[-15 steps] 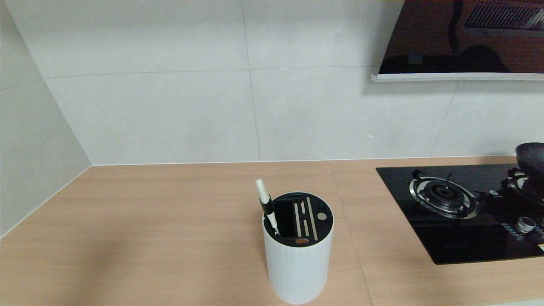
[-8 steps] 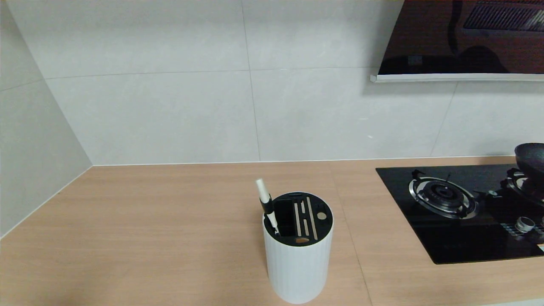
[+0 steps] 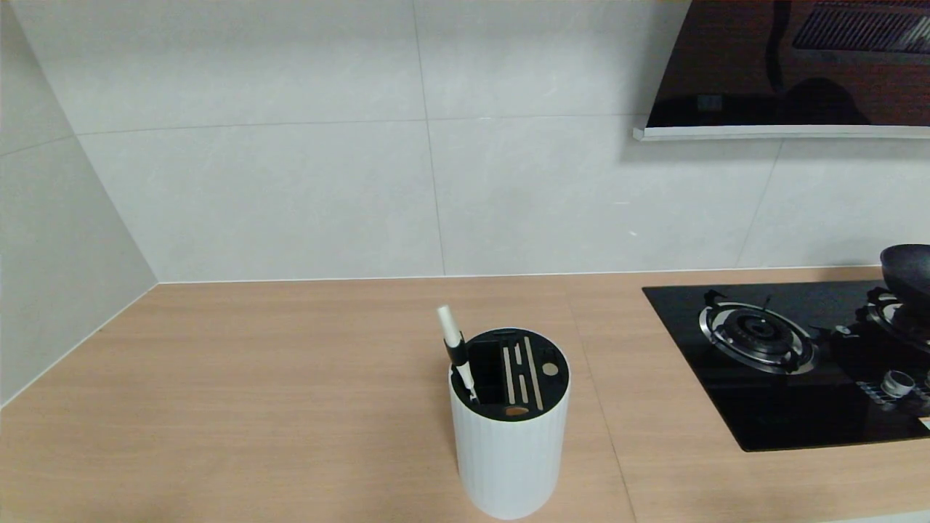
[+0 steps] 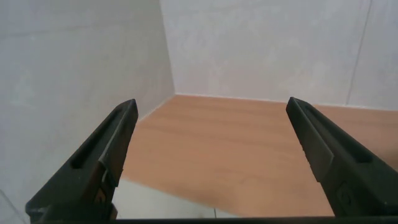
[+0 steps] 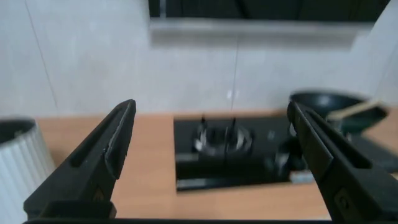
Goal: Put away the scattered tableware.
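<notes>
A tall white ribbed holder [image 3: 511, 450] with a black top stands upright on the light brown wooden counter [image 3: 254, 378]. In the head view it is near the front edge, about in the middle. One piece of tableware is in it: a thin tool [image 3: 454, 349] with a white and black handle. The tool sticks up out of the holder's left side and leans a little to the left. Its lower end is hidden inside, so what kind of tool it is cannot be told. Long thin slots run side by side across the black top.

To the right of the holder, well apart from it, a black glass stove [image 3: 785, 407] lies flat in the counter. A round metal burner [image 3: 758, 336] sits on it. A dark pan [image 3: 907, 267] is at the far right edge. A dark shiny hood [image 3: 792, 65] hangs above the stove. A pale grey tiled wall [image 3: 290, 181] runs behind the counter and along its left side.

The left hand [image 4: 211, 102] is spread wide, and the counter's left corner shows between its two black fingers. The right hand [image 5: 211, 104] is spread wide too. It faces the stove [image 5: 236, 155], with the holder [image 5: 18, 168] at one side and the pan [image 5: 323, 102] at the other. A pale stick [image 5: 354, 111] rests in the pan.
</notes>
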